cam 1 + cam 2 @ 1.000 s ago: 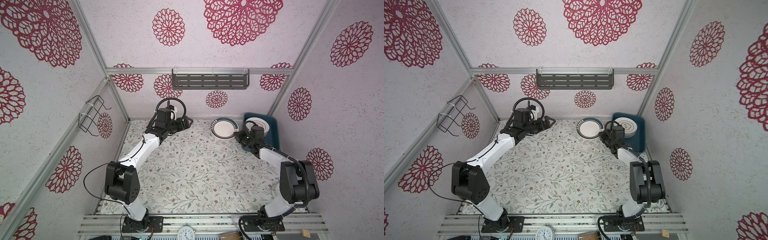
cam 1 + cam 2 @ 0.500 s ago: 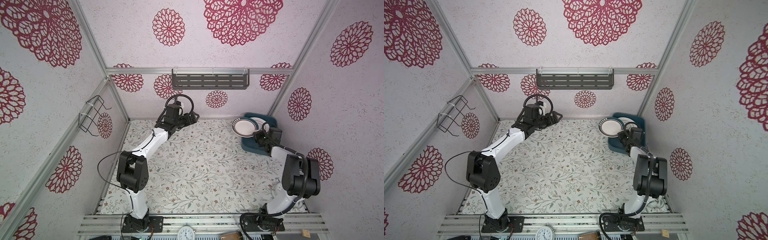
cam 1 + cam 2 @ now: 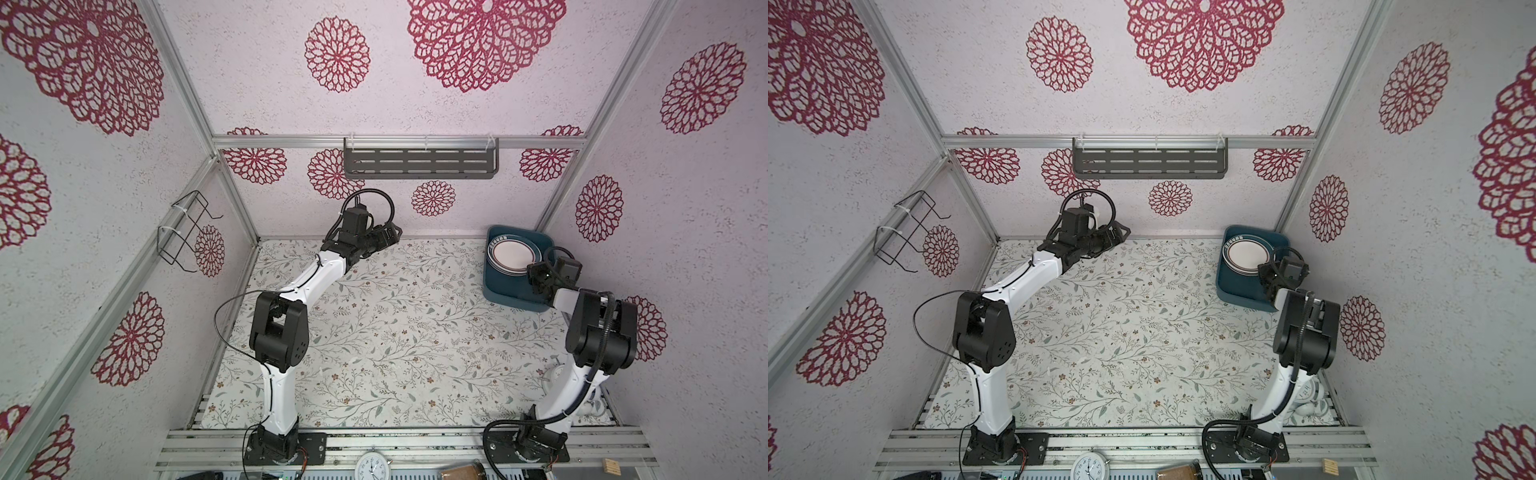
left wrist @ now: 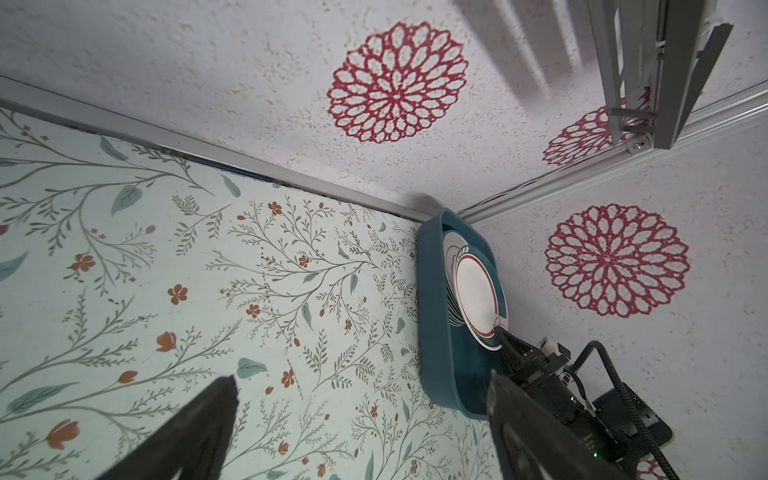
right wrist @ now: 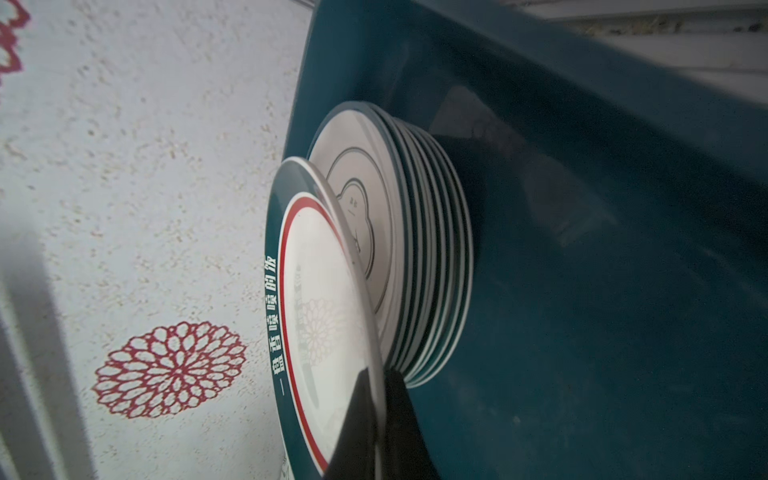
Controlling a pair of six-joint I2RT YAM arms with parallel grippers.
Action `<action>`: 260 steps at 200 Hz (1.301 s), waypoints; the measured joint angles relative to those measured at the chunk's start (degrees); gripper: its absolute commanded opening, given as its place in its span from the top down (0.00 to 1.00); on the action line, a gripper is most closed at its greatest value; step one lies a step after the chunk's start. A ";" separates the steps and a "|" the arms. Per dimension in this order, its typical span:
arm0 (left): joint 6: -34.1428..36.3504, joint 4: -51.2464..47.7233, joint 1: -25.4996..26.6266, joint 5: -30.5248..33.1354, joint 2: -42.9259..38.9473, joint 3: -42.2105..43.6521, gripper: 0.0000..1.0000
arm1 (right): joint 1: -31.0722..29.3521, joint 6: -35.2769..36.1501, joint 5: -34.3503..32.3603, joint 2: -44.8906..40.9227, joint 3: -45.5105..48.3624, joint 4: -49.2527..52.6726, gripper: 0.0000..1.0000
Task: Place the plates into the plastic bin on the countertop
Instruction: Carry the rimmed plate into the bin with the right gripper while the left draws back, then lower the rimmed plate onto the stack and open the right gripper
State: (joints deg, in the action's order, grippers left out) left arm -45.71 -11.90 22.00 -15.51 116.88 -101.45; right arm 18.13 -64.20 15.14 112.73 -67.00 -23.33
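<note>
Pinched by its rim in the tightly closed right gripper (image 5: 374, 386): a green-rimmed plate (image 5: 316, 291), tilted over the plate stack (image 5: 419, 249) inside the plastic bin (image 5: 582, 291). Well apart from the bin, above the countertop (image 3: 415, 332): left gripper (image 3: 390, 237), spread wide, holding nothing.

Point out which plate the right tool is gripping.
The tilted plate with the broad green lettered rim and red ring, its edge in the right tool; the others form the stack beneath it.

A green-rimmed plate (image 5: 320, 316) tilts over stacked plates (image 5: 436, 257) in the bin (image 5: 602, 311).
</note>
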 measured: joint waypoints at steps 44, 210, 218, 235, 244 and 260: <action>-0.92 -0.22 -0.02 1.36 1.77 -2.47 0.03 | 0.07 -0.87 0.02 5.33 -5.70 0.09 0.90; -1.66 0.28 -0.02 5.33 1.03 1.66 0.03 | -0.33 2.51 -3.34 4.50 -10.27 4.81 0.30; -1.68 0.28 -0.02 5.66 0.46 3.02 0.03 | -0.33 2.86 -3.52 4.00 -10.21 5.51 0.29; -1.73 0.13 -0.02 6.10 -1.20 5.66 0.03 | -0.33 3.34 -3.91 2.89 -10.10 6.51 0.26; -1.70 0.07 -0.02 6.27 -2.40 6.97 0.03 | -0.33 3.69 -4.15 2.12 -9.73 6.95 0.25; -1.70 0.07 -0.02 6.58 -4.87 8.81 0.03 | -0.33 4.31 -4.46 0.52 -8.79 7.61 0.24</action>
State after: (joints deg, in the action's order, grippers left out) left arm -47.42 -11.84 21.98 -8.93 112.01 -92.64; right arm 17.80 -59.90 10.68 113.25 -75.79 -15.73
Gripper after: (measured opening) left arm 0.971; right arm 0.753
